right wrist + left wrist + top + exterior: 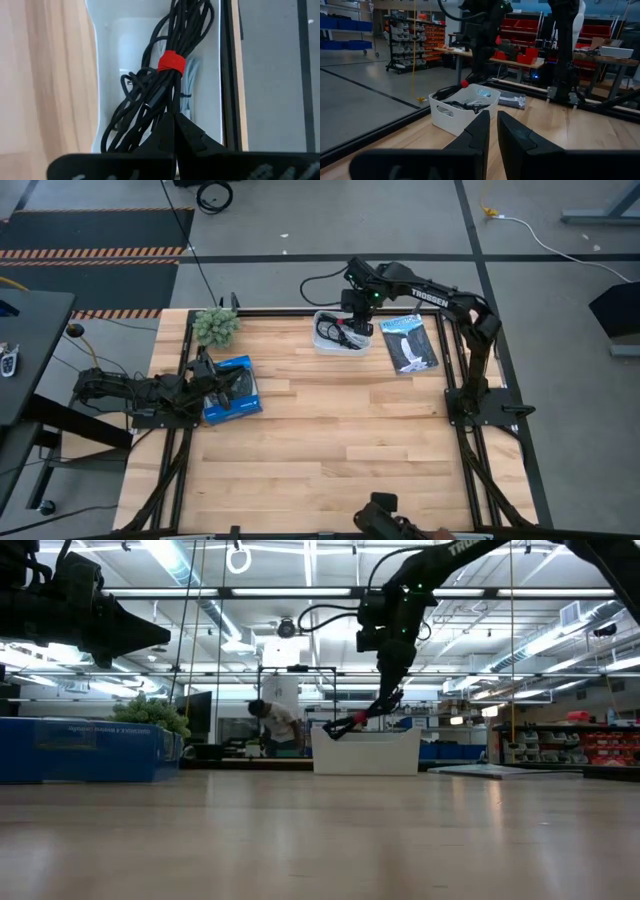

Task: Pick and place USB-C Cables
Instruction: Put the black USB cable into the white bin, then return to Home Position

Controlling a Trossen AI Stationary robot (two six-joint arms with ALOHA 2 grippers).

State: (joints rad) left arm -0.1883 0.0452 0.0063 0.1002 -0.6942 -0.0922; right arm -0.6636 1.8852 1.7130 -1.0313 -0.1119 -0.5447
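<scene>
A white bin (322,340) stands near the table's far edge. My right gripper (352,320) hovers over it, shut on the black cable with the red tie (171,61). The low view shows that bundle (350,724) slanting down from the gripper (385,700) across the bin's rim (365,735). A light-coloured cable (192,85) and other black strands (132,82) lie inside the bin. My left gripper (493,125) is slightly open and waits at the table's left, above a blue box (240,402). My right gripper pinches the black cable's bundled strands (165,102) between its two fingers, a short way from the red tie, coming from above and pointing down. The bundle hangs tilted below the fingers, its free end (332,731) over the bin's rim. Whether it touches the bin does not show.
A small green plant (215,326) sits at the far left corner. A printed packet (410,343) lies right of the bin. The blue box carries a dark item (240,385). Bare wood fills the middle and near part (340,450). A person (270,722) is in the room behind.
</scene>
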